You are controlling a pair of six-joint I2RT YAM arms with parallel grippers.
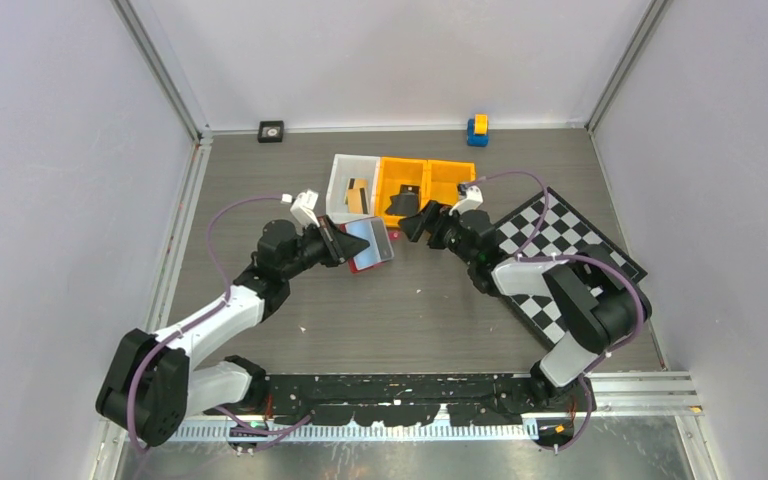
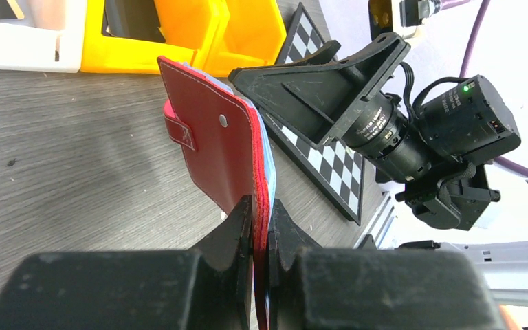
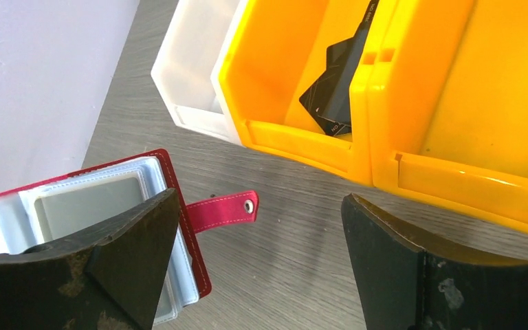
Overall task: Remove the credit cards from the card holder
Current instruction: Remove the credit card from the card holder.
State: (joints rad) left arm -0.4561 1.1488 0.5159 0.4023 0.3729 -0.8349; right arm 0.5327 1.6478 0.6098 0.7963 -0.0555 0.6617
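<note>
Left gripper point(image 2: 261, 206) is pinched tight on one edge of the red card holder point(image 2: 213, 144), which is tilted up mid-table with its clear sleeves open. Right gripper point(image 3: 260, 199) is spread wide just right of it, holding nothing, with the snap tab point(image 3: 223, 210) untouched in the gap. Just beyond sit a white bin point(image 1: 340, 180) holding two tan credit cards point(image 1: 357, 195) and the yellow bins point(image 1: 426, 166). The chequered board point(image 1: 560, 235) hugs the right side.

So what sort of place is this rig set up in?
Probably a lab test cell: plain panel walls on metal framing enclose the table, a chequered board lies on it, and plastic bins sit in a row.
</note>
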